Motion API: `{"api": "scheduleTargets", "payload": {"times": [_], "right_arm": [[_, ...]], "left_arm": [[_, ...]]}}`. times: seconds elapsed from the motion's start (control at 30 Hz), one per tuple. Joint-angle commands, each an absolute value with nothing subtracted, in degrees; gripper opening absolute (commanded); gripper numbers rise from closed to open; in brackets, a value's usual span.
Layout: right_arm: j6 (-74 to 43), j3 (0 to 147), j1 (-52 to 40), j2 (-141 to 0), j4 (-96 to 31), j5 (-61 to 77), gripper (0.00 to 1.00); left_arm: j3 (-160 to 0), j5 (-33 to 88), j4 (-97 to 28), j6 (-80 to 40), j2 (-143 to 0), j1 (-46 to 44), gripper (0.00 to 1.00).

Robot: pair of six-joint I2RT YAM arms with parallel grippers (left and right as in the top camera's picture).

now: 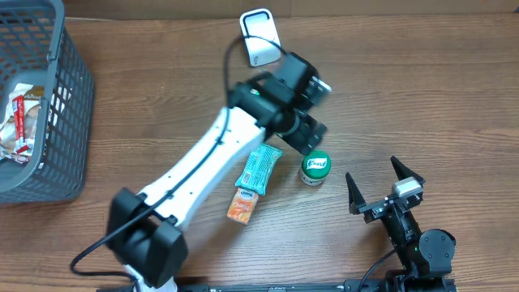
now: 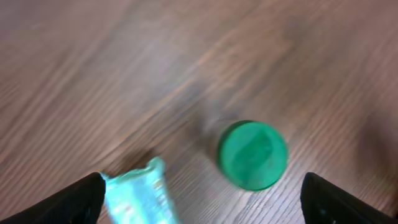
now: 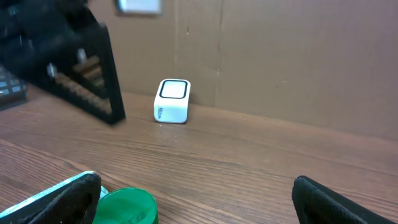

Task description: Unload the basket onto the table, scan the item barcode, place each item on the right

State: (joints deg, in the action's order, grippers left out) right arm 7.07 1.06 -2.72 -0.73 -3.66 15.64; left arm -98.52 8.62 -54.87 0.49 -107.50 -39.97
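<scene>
A small jar with a green lid (image 1: 315,169) stands upright on the wooden table, seen from above as a green lid (image 2: 252,154) in the left wrist view. A teal snack bar (image 1: 259,169) lies just left of it, and an orange packet (image 1: 242,205) lies at the bar's near end. My left gripper (image 1: 310,132) hangs open above the jar and holds nothing; the bar's end (image 2: 140,196) shows by its left finger (image 2: 78,199). The white barcode scanner (image 1: 259,36) stands at the back. My right gripper (image 1: 385,191) is open and empty, to the right of the jar (image 3: 127,206).
A grey plastic basket (image 1: 69,105) sits at the far left with a red-and-white wrapped snack (image 1: 20,122) inside. In the right wrist view the scanner (image 3: 172,101) stands before a brown cardboard wall (image 3: 280,56), with the left arm's dark gripper (image 3: 81,68) to its left.
</scene>
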Motion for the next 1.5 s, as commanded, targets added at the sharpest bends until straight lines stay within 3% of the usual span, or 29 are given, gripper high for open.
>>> {"api": "scheduleTargets", "payload": {"times": [0.0,0.43,0.67,0.93,1.03,1.23,1.37,1.47], "right_arm": [[6.61,0.45,-2.94,-0.27,-3.36,15.03,1.00],[6.61,0.45,-2.94,-0.30,-3.36,15.03,1.00],[6.61,0.45,-2.94,-0.30,-3.36,15.03,1.00],[6.61,0.45,-2.94,-0.30,-3.33,15.03,1.00],[6.61,0.45,-2.94,-0.30,-3.33,15.03,1.00],[6.61,0.45,-2.94,-0.30,-3.36,15.03,1.00],[6.61,0.45,-2.94,-0.30,-3.36,15.03,1.00],[6.61,0.45,-2.94,-0.30,-3.33,15.03,1.00]], "left_arm": [[-98.56,9.37,-54.30,4.78,-111.63,-43.46,0.89],[-98.56,4.08,-55.70,5.21,-119.66,-48.51,0.89],[-98.54,6.17,-55.99,3.77,-120.55,-48.58,0.79],[-98.54,7.38,-58.04,3.70,-120.55,-48.58,0.81],[-98.54,7.49,-58.26,3.62,-120.55,-48.56,0.66],[-98.56,7.49,-57.87,-0.86,-120.55,-48.84,0.57],[-98.54,7.05,-57.01,-7.53,-120.55,-48.84,0.42],[-98.56,6.26,-55.94,-16.10,-120.55,-48.84,0.25]]}}
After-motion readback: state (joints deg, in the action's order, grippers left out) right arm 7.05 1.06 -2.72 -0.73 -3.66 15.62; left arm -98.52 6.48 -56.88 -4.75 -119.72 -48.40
